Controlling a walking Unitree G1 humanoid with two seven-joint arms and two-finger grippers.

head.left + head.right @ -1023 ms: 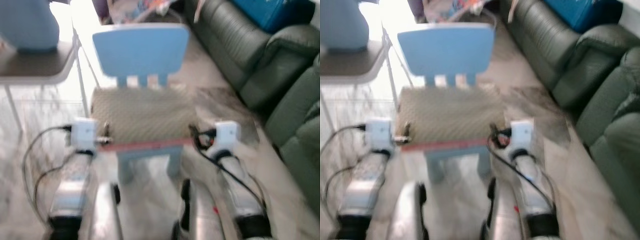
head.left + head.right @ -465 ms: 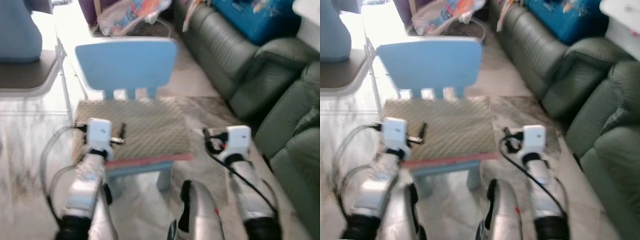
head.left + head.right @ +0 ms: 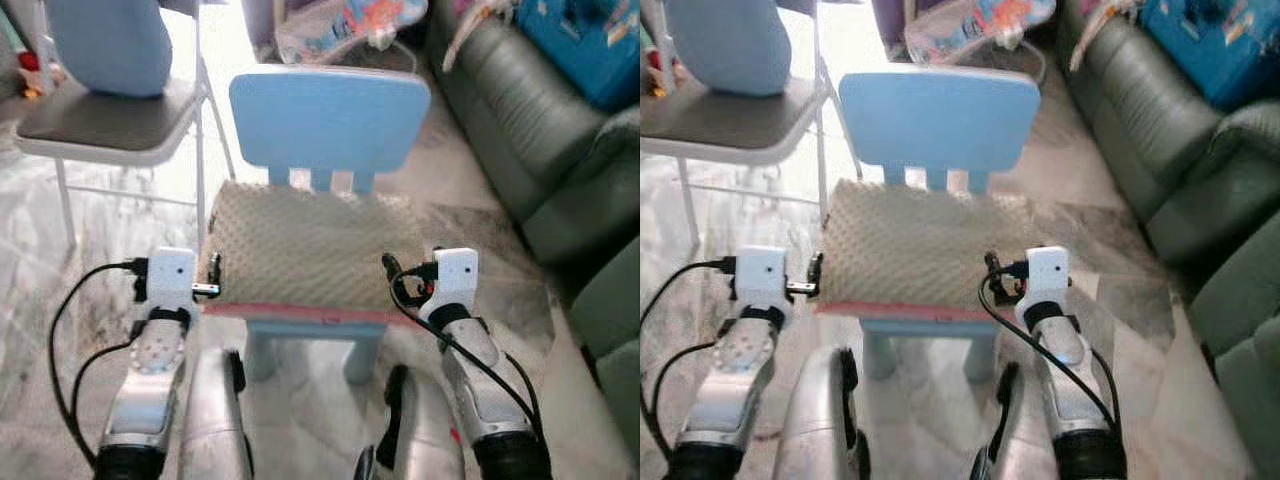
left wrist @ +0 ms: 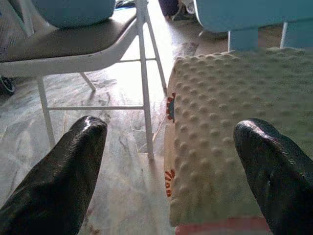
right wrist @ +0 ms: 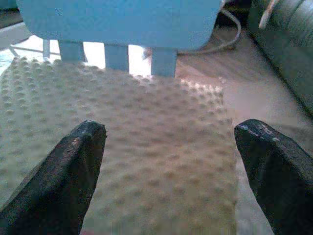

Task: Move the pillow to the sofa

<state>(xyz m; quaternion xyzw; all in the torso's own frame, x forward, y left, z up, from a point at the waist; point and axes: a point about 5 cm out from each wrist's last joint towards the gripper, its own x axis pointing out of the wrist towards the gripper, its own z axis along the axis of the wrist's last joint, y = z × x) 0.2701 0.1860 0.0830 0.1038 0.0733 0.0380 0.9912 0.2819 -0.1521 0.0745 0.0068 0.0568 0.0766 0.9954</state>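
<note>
Lining up on the pillow, nothing lifted yet.
Left gripper (image 4: 168, 166) spread wide at the edge of the pillow (image 3: 300, 245), lying flat on the blue chair (image 3: 330, 115); right gripper (image 5: 168, 169) equally wide over the opposite edge. Remaining: grasp, lift, carry to the sofa (image 3: 540, 130), well apart on the right.
</note>
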